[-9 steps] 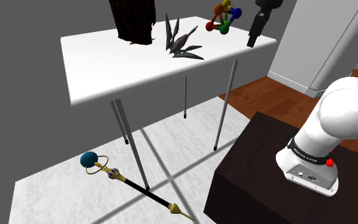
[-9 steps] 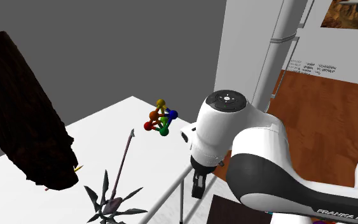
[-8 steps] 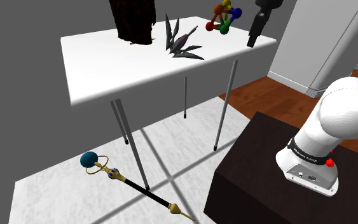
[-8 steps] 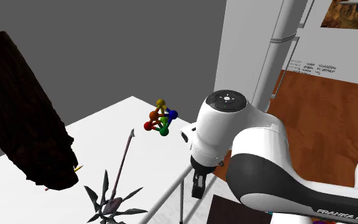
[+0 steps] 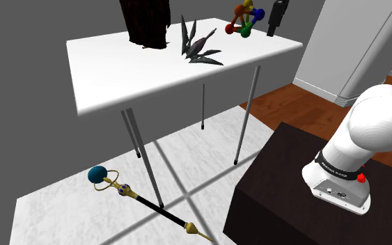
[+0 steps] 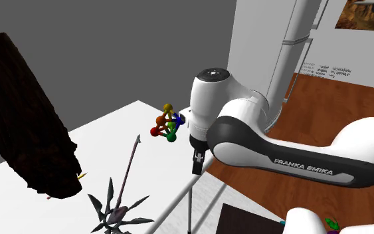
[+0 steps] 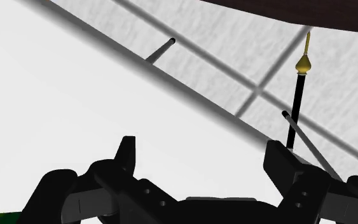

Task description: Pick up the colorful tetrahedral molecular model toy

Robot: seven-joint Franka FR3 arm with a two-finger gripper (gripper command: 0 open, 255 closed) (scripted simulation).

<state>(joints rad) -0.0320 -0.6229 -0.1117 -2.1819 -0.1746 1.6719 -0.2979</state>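
The white arm (image 5: 372, 132) is extended toward the shoulder view's upper left. In the second exterior view the forearm (image 6: 291, 156) is held close to level, and the wrist (image 6: 212, 100) is turned downward. The jaws are pointed down and held wide apart, the black fingers (image 7: 126, 156) well separated.

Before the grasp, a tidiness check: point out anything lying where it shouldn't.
A gold-and-black sceptre with a blue ball head lies on the floor beside the legs of the white table, as if dropped.
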